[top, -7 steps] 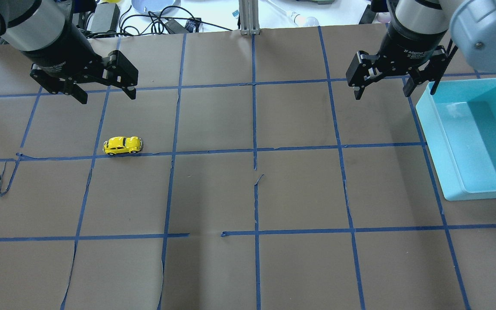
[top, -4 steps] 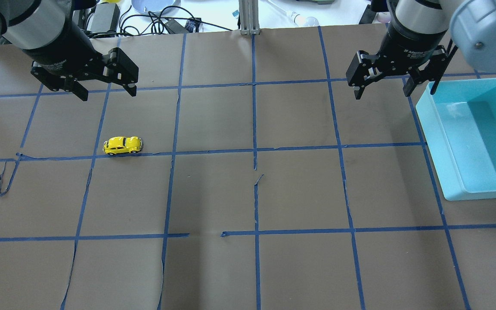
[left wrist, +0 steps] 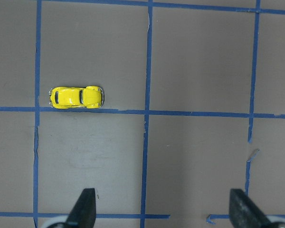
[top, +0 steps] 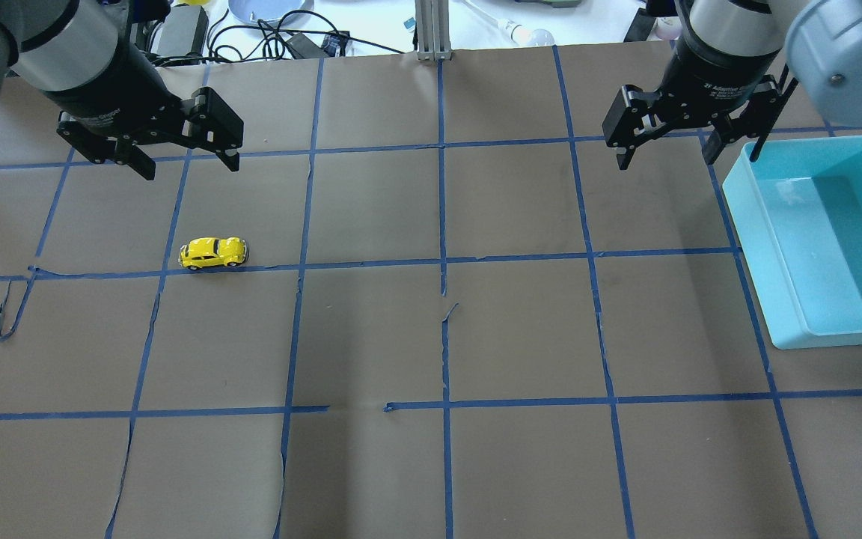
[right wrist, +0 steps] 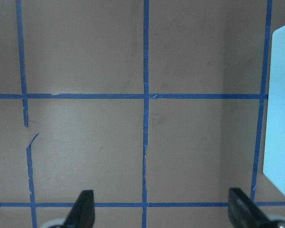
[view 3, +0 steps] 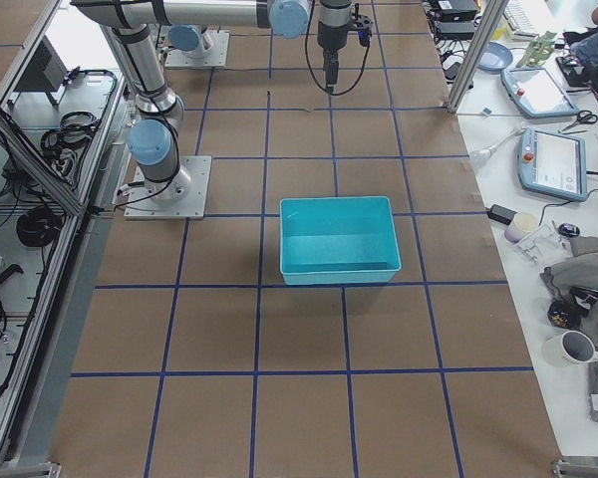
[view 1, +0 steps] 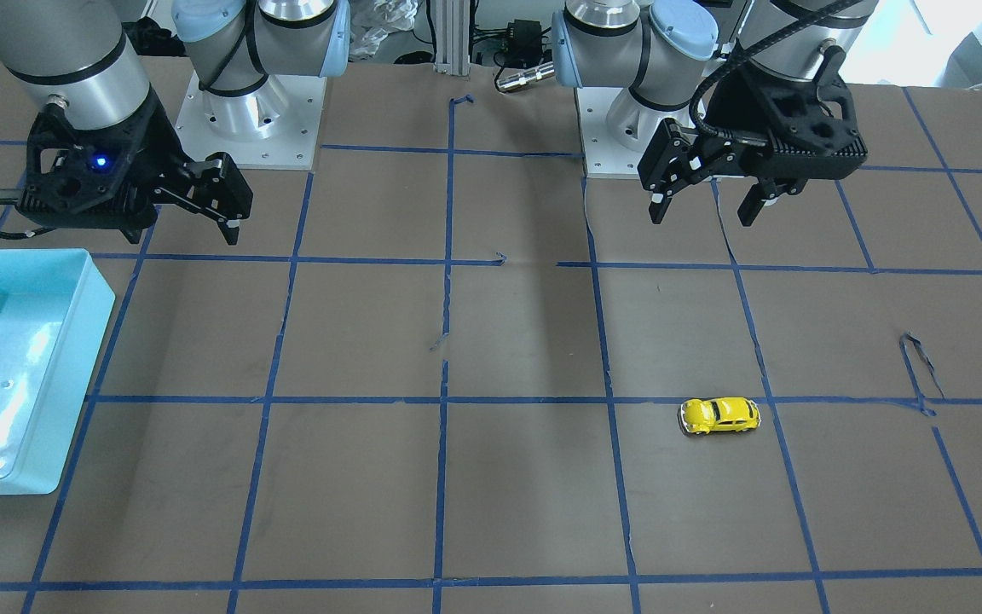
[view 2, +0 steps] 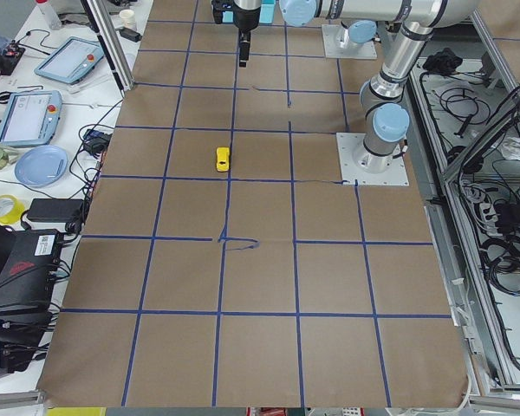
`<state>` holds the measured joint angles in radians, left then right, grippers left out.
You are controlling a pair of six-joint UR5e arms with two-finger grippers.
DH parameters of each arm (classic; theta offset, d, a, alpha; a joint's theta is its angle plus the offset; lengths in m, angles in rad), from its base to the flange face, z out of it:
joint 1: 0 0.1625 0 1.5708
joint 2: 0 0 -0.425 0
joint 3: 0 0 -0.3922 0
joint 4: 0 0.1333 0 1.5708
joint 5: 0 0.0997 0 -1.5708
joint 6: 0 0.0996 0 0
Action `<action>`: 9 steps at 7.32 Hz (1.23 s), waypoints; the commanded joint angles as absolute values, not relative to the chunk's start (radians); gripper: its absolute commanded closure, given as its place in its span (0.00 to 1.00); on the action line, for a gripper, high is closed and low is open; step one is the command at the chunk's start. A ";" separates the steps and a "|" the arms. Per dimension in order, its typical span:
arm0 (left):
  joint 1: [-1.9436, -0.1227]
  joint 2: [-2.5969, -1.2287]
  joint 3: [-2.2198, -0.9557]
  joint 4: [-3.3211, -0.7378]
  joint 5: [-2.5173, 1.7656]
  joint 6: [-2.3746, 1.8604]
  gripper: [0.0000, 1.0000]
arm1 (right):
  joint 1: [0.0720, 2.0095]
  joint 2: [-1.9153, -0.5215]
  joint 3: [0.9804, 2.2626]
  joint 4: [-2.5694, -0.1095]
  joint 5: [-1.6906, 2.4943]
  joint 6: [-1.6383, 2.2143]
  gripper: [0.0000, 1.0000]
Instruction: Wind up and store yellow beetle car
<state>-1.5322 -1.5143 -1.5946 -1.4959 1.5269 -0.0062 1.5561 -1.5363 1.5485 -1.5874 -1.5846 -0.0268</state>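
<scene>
Beetle car on the table's left half; bin at right edge.

A robotics lab: two industrial arms stand bolted on base plates at a counter papered brown and gridded with blue tape. Teach pendants lie on the bench along its far side; cable coils and metal framing crowd the near side.

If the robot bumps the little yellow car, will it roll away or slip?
Probably it rolls: the car sits upright on its wheels on the flat table, so an end-on nudge could send it off. Its shiny, rounded body looks slippery to pinch. It seems small and hard, so likely stiff.
</scene>
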 commanded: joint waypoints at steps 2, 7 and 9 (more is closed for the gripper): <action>-1.532 -1.511 -1.595 -1.496 1.529 -0.005 0.00 | 1.557 -1.537 1.539 -1.583 -1.582 -0.025 0.00; -1.526 -1.522 -1.597 -1.497 1.519 0.009 0.00 | 1.559 -1.540 1.549 -1.581 -1.598 -0.040 0.00; -1.514 -1.549 -1.595 -1.499 1.534 0.220 0.02 | 1.559 -1.543 1.549 -1.577 -1.594 -0.040 0.00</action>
<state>-1.5222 -1.5307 -1.5972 -1.5025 1.5269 0.0902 1.5585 -1.5411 1.5492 -1.5797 -1.5953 -0.0396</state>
